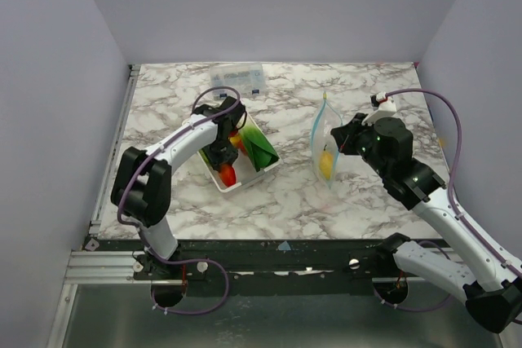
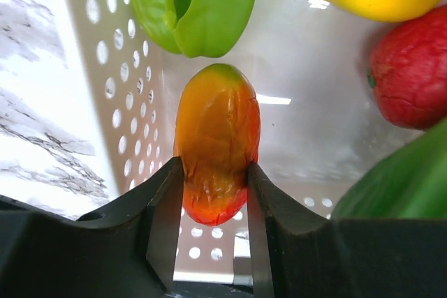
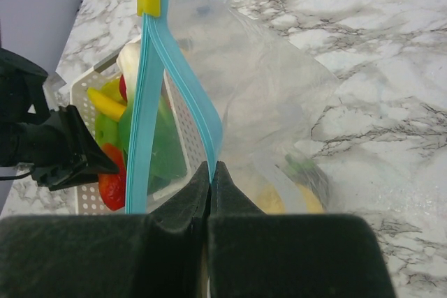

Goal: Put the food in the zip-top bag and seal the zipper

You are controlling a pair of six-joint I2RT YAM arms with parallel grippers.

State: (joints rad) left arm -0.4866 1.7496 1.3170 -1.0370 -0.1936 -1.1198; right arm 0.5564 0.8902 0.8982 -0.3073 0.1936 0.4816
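Left gripper (image 2: 213, 176) clamps orange fruit (image 2: 216, 127) (clear only in wrist view); right gripper (image 3: 211, 171) pinches zipper (image 3: 143, 123).

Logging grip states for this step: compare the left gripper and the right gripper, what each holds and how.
The left gripper is down in the white tray, jaws spread around a rounded orange-red fruit. The right gripper is away from the tray, jaws almost touching. It pinches one thin lip of the zip-top bag at the blue zipper. Both are shut on something.
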